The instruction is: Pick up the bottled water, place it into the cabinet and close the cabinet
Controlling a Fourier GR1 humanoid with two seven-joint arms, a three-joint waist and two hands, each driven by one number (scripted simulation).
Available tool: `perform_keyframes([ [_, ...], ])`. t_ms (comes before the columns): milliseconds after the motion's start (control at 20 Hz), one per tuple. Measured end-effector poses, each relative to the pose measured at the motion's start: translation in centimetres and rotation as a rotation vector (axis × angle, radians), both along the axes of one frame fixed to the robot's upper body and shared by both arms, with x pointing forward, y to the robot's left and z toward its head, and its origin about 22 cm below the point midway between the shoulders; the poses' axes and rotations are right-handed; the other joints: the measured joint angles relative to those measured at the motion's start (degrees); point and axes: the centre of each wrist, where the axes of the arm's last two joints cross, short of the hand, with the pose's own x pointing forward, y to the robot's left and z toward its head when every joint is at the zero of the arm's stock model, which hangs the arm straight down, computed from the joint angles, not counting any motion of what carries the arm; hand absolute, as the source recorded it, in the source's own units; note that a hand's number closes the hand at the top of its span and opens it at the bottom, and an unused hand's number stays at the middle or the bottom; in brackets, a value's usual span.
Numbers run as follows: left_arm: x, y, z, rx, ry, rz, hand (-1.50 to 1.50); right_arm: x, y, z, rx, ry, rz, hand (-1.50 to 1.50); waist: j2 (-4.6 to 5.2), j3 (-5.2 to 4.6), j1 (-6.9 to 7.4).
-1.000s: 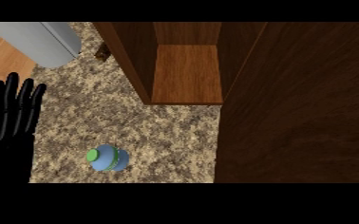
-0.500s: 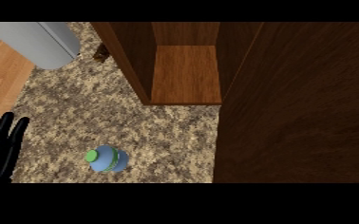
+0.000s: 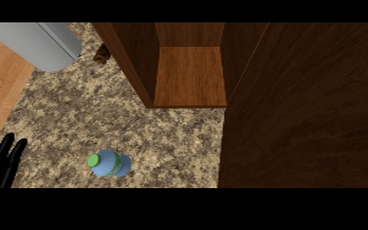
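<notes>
- Kitchen, by the look of it: a speckled granite-style counter [image 3: 144,126] fills the view.
- A dark wood cabinet [image 3: 191,78] stands open on the counter, shelf bare, with its door [image 3: 302,117] swung out at right.
- A grey metal appliance [image 3: 43,44] sits at upper left.
- Wood flooring [image 3: 10,87] shows past the counter's left edge.

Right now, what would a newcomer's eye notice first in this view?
The open wooden cabinet dominates the upper middle, its dark door filling the right side. A small blue bottled water with a green cap stands on the speckled counter, lower left. One robot hand shows at the left edge.
</notes>
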Motion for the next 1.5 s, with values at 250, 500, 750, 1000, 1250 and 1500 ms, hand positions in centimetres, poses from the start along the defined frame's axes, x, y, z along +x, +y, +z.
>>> perform_keyframes([
  [250,0.9,1.0,-2.6,-0.016,0.062,0.018,-1.5,-1.2,0.4,-0.3,0.014,0.01,0.014,-1.5,0.0,-0.03,-0.42],
  [500,2.0,1.3,-6.6,-0.04,0.139,0.006,-1.5,-2.2,0.8,-0.7,0.032,0.022,0.024,-1.5,-0.01,-0.06,-0.76],
  [750,2.9,1.8,-11.0,-0.101,0.203,-0.005,-1.5,-2.8,1.0,-0.9,0.048,0.027,0.018,-1.5,0.06,-0.1,-0.81],
  [1000,3.7,2.4,-14.9,-0.126,0.236,0.003,-1.5,-3.7,1.1,-1.3,0.057,0.032,0.024,-1.5,0.03,-0.1,-1.07],
  [1250,4.6,2.7,-18.9,-0.146,0.259,-0.011,-1.5,-4.4,1.2,-1.5,0.063,0.029,0.023,-1.5,0.08,-0.12,-1.17],
  [1500,5.5,2.4,-22.6,-0.167,0.257,-0.058,-1.5,-4.8,1.1,-1.6,0.054,0.027,0.026,-1.5,0.15,-0.14,-1.28],
])
